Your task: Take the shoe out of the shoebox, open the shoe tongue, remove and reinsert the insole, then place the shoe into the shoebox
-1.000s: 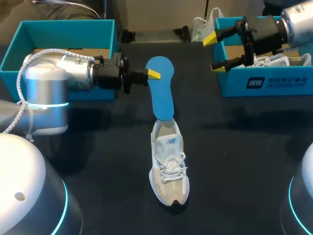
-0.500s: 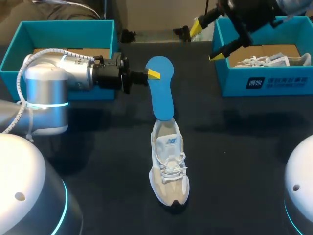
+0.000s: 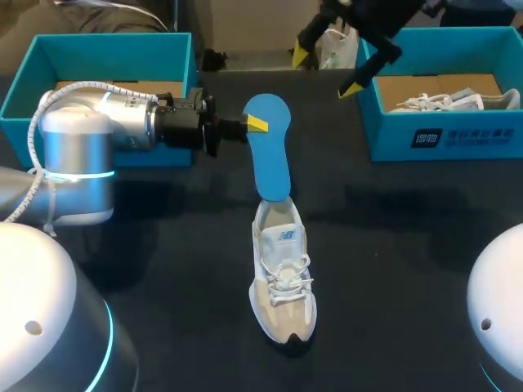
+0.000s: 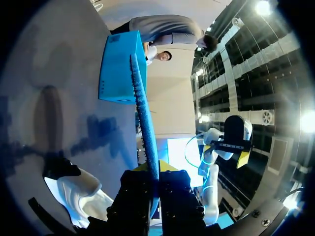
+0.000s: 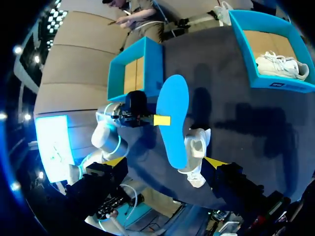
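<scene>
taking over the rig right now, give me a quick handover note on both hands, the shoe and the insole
Left hand: shut on the flat blue foam insole near its far end, above the table.
Right hand: open, empty, raised by the teal cardboard shoebox on the right.
White and beige lace-up sneaker: out of the box, on the black table, toe toward the robot; the insole is held in the air, clear of it.
A second white sneaker lies in that shoebox.
Done: shoe out, insole lifted. Left: seat the insole, box the shoe.
</scene>
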Robot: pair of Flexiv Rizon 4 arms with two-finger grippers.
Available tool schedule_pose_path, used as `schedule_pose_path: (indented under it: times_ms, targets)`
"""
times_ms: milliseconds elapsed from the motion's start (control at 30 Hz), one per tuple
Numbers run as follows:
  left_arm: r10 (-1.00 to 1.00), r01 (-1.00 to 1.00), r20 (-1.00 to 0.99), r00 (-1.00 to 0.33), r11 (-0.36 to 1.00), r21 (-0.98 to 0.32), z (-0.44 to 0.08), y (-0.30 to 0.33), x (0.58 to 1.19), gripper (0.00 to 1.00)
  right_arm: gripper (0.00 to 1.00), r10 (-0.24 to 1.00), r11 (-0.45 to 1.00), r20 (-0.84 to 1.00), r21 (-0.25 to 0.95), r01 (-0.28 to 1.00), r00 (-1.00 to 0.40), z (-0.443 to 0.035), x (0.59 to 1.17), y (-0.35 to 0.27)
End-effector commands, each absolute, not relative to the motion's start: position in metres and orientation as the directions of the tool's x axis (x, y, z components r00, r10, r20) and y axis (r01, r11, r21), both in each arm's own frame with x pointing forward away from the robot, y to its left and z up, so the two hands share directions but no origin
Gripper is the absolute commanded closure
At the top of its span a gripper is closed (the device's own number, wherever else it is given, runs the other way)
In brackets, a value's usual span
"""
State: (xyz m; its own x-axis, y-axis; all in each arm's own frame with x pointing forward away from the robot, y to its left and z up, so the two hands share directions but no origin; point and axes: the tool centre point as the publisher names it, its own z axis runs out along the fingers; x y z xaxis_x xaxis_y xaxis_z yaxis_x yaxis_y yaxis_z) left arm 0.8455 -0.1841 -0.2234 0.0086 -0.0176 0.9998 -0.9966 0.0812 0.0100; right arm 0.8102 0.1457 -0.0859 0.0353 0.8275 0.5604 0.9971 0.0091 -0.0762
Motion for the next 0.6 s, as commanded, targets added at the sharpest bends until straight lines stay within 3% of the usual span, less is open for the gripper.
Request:
schedule_pose_path:
  times_ms: [33,600]
  targets:
    - [-0.018,-0.997,1.000,0.008,0.080,0.010,-0.223,-0.184,0.845,1.00,0.00,0.906,-0.002,0.422,-0.074,0.997,0.033,-0.089,0.811,0.160]
    - [-0.018,-0.997,1.000,0.008,0.080,0.010,-0.223,-0.184,0.845,1.00,0.00,0.977,-0.072,0.193,-0.104,0.992,0.091,-0.087,0.807,0.189]
